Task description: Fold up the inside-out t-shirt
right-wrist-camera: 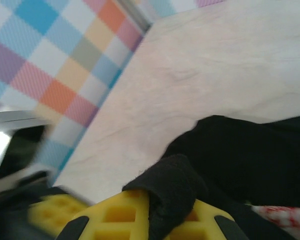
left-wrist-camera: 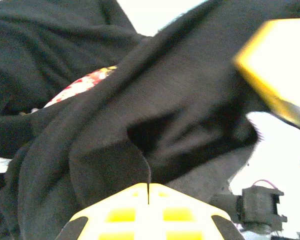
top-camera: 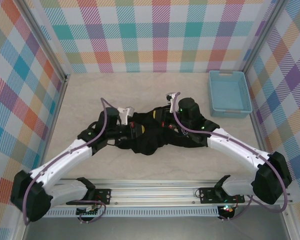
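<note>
My arms bend inward over the black t-shirt [top-camera: 150,142]. My left gripper [left-wrist-camera: 148,192] and right gripper [right-wrist-camera: 157,210] each pinch a fold. From overhead, a light-blue basket [top-camera: 230,92] sits far right.

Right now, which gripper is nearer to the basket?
Right. The right gripper, shut on the shirt, sits just left of the basket. The left gripper, also shut on the shirt, is only a little farther left.

One t-shirt [top-camera: 149,142], one basket [top-camera: 231,114], two arms: left arm [top-camera: 65,161], right arm [top-camera: 239,149]
</note>
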Controlling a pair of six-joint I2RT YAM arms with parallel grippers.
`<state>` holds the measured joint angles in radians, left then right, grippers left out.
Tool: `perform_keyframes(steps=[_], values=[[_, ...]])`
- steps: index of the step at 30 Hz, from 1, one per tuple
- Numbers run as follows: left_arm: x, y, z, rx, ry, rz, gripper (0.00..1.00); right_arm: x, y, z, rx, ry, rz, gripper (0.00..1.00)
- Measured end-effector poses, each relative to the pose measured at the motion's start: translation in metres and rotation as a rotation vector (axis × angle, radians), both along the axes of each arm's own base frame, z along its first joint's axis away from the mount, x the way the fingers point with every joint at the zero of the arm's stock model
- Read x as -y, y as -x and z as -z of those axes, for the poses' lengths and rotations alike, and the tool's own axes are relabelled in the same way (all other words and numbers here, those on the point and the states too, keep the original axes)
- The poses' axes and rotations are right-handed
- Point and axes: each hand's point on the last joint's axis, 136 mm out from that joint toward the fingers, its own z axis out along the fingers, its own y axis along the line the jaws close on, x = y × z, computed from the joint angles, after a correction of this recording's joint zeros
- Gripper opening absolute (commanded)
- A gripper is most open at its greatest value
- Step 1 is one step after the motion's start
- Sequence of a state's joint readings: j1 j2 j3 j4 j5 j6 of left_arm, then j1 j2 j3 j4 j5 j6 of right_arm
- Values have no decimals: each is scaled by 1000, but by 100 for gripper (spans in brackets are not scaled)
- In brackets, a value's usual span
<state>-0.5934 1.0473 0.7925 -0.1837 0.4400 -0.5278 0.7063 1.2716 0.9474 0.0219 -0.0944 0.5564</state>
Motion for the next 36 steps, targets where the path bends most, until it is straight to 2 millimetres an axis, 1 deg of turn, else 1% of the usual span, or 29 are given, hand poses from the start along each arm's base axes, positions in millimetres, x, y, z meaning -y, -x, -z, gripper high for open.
perform_keyframes(steps=[3, 4, 6, 7, 9, 10, 12, 14, 16, 19, 21, 24, 27, 29, 30, 33, 34, 36], values=[[-12, 23, -24, 101, 60, 27, 0, 18, -10, 7, 9, 71, 92, 0], [-15, 30, -27, 120, 73, 34, 0, 23, -13, 9, 10, 87, 112, 0], [-17, 40, -24, 132, 92, 56, 0, 31, -18, 10, 17, 119, 149, 0], [-18, 44, -20, 129, 96, 66, 0, 34, -20, 10, 18, 128, 157, 0], [-16, 50, -5, 106, 91, 90, 0, 36, -22, 8, 26, 137, 166, 0], [-15, 52, 3, 92, 86, 101, 5, 36, -22, 7, 30, 142, 166, 0], [-12, 56, 20, 59, 67, 130, 19, 36, -22, 6, 36, 152, 160, 0], [-9, 59, 27, 39, 53, 154, 31, 38, -23, 6, 45, 161, 162, 0], [-8, 57, 34, 30, 32, 162, 37, 41, -25, 6, 51, 168, 164, 0], [-9, 47, 40, 22, -23, 132, 46, 41, -25, 7, 47, 169, 153, 0], [-9, 34, 34, 45, -63, 90, 52, 38, -23, 9, 39, 165, 136, 0], [-5, 13, 21, 95, -114, 37, 61, 36, -20, 8, 34, 157, 117, 0], [6, -2, 16, 120, -150, 18, 63, 34, -18, 8, 30, 151, 103, 0], [16, -6, 22, 118, -168, 24, 65, 33, -18, 8, 29, 151, 101, 0], [21, -5, 27, 110, -178, 31, 66, 33, -18, 8, 29, 149, 99, 0], [34, 0, 43, 95, -215, 57, 67, 32, -17, 8, 29, 148, 95, 0], [34, -1, 47, 94, -231, 52, 69, 33, -17, 8, 27, 151, 95, 0], [28, -6, 51, 110, -275, 8, 73, 34, -15, 10, 23, 176, 86, 0]])
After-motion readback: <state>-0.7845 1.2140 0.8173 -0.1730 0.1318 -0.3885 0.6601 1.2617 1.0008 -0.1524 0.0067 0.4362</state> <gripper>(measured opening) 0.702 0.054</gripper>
